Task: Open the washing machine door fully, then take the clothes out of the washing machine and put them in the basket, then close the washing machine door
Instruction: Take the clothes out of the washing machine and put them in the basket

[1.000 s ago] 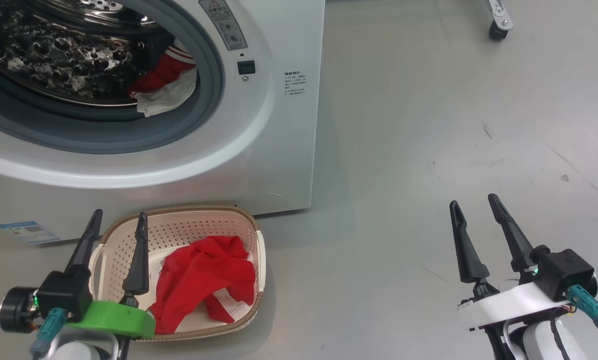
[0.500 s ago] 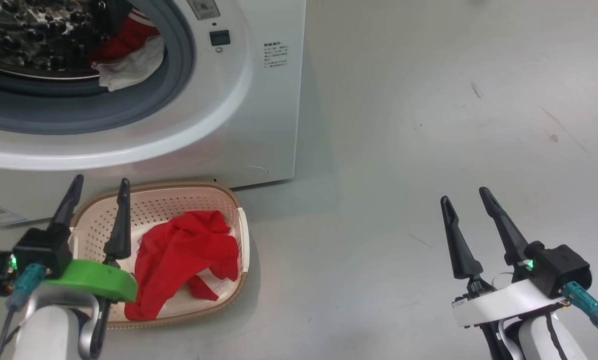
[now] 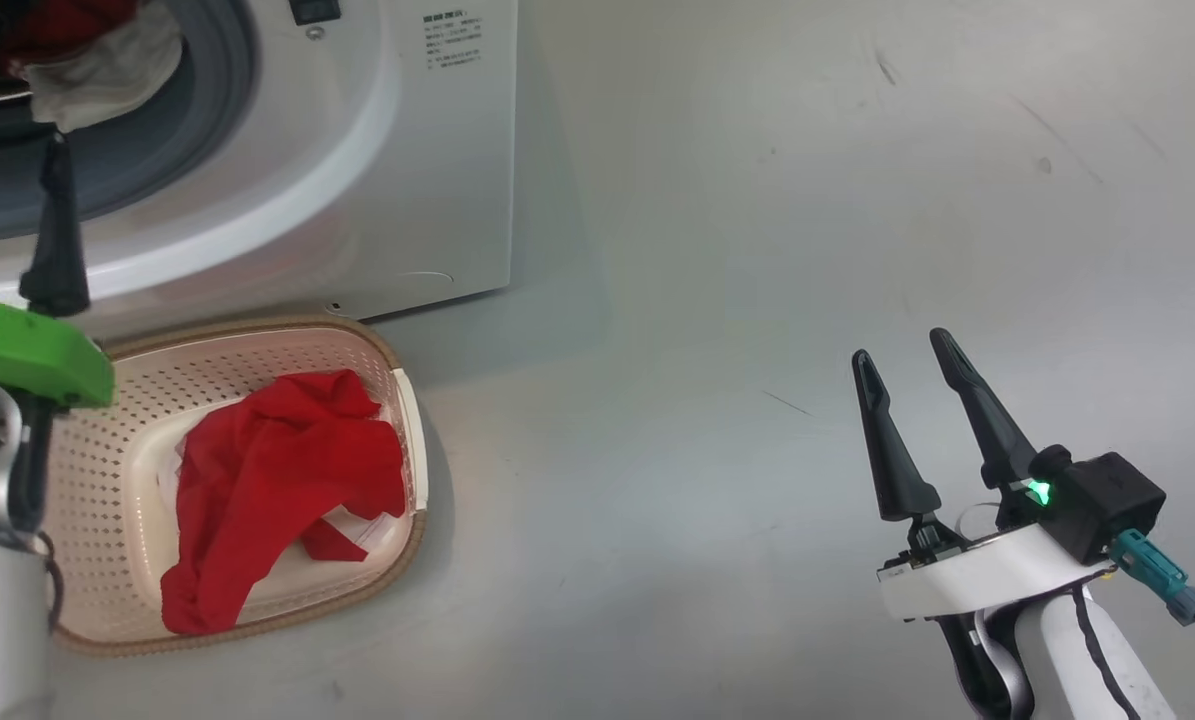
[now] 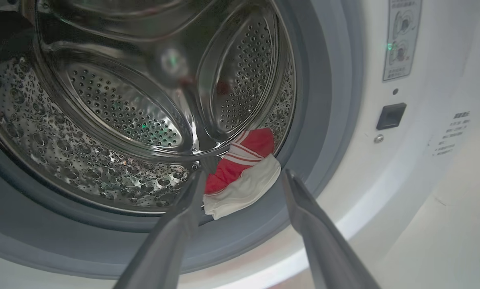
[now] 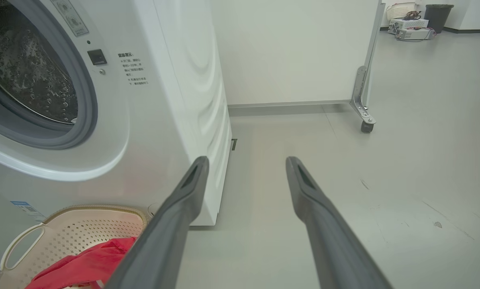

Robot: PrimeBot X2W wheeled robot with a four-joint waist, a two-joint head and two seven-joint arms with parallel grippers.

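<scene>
— Was the drum opening [image 4: 115, 108] found obstructed?
— No. It was seen wide open; only a red-and-white garment [image 4: 244, 176] was lodged at its lower right, against the grey seal [image 4: 324, 100].
— And outside?
— Open floor [image 3: 757, 250] was seen right of the washing machine [image 3: 437, 150]; the basket [image 3: 257, 327] was set just before its foot.

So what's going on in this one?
The robot is unloading the washing machine. One red garment already lies in the basket on the floor in front of it. A red and white garment sits at the lower edge of the drum, and the left gripper points at it, jaws open, holding nothing. The right gripper hangs open over bare floor, off to the side.
</scene>
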